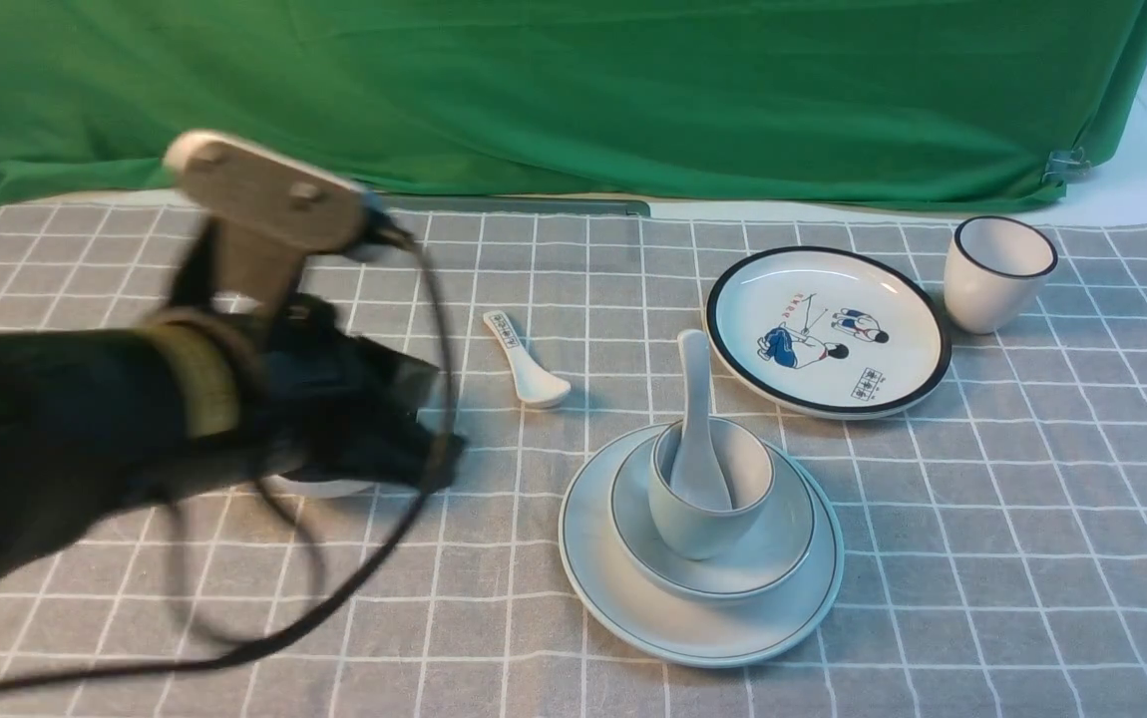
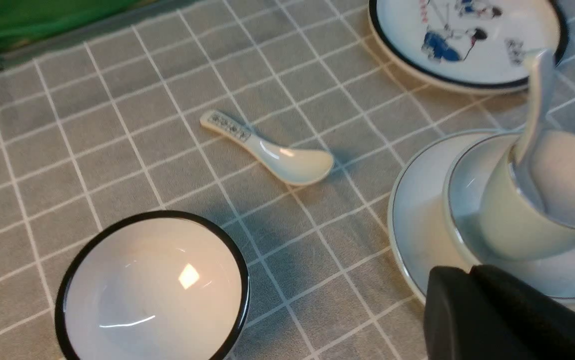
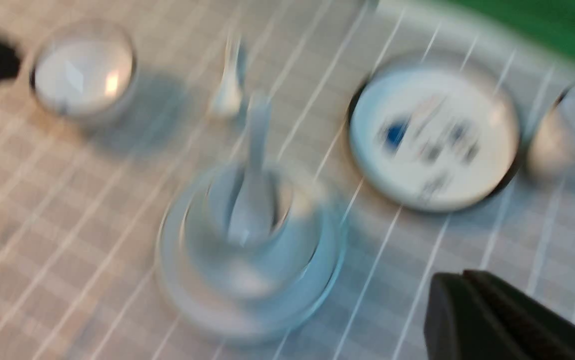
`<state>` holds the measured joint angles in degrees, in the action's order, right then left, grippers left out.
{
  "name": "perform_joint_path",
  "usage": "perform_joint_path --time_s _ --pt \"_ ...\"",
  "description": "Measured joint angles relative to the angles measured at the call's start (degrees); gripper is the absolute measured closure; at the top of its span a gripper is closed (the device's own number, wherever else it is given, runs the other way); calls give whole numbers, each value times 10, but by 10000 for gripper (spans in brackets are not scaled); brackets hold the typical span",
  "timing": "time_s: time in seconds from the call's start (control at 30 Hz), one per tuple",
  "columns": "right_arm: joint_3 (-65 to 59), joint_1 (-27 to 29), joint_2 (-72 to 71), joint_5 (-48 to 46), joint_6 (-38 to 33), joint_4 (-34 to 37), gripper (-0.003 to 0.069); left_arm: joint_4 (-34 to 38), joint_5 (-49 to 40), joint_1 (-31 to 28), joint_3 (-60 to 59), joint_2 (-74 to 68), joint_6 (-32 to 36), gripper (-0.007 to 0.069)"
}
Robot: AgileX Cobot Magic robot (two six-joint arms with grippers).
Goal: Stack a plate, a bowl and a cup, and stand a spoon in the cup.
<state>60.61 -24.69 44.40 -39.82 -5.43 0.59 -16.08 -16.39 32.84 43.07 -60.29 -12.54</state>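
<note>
Glossy ceramic plate (image 1: 693, 633), matt woven tablecloth (image 1: 982, 558)

The tablecloth (image 1: 1032, 558) is checked grey with white lines. The plate (image 1: 693, 633) is glazed pale bluish-white, thinly dark-rimmed.

Left arm (image 1: 85, 439) stretches high toward centre; left claw (image 2: 470, 280) and right claw (image 3: 462, 285) both look closed, empty.

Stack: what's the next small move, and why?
Probably just pull the left gripper away towards its own side and touch nothing. The stack looks finished: the spoon stands in the cup, the cup sits in the bowl, and the bowl sits on the plate. The gripper is shut and holds nothing.
</note>
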Motion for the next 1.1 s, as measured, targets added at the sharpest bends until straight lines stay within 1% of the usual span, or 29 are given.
perform_joint_path --time_s 0.1,0.2,0.33,0.37,0.4,0.5,0.73,1.1 --pt "-29 0 -112 62 1 -36 638 9 0 0 -68 124 -25 619" --pt "-69 0 -194 109 1 -57 638 13 -5 0 -110 194 -39 619" --pt "-136 0 -299 173 6 -77 638 22 -18 -1 -164 289 -43 619" --pt "-145 0 -313 181 7 -78 638 24 -19 -1 -166 294 -44 618" --pt "-178 0 -364 208 16 -81 638 28 -25 -1 -182 328 -44 617" --pt "-227 0 -434 243 33 -81 638 37 -37 -1 -207 387 -44 616" --pt "-246 0 -440 239 61 -70 638 40 -46 -2 -223 434 -44 615" --pt "-248 0 -439 238 65 -67 629 45 -46 -2 -223 434 -30 615"
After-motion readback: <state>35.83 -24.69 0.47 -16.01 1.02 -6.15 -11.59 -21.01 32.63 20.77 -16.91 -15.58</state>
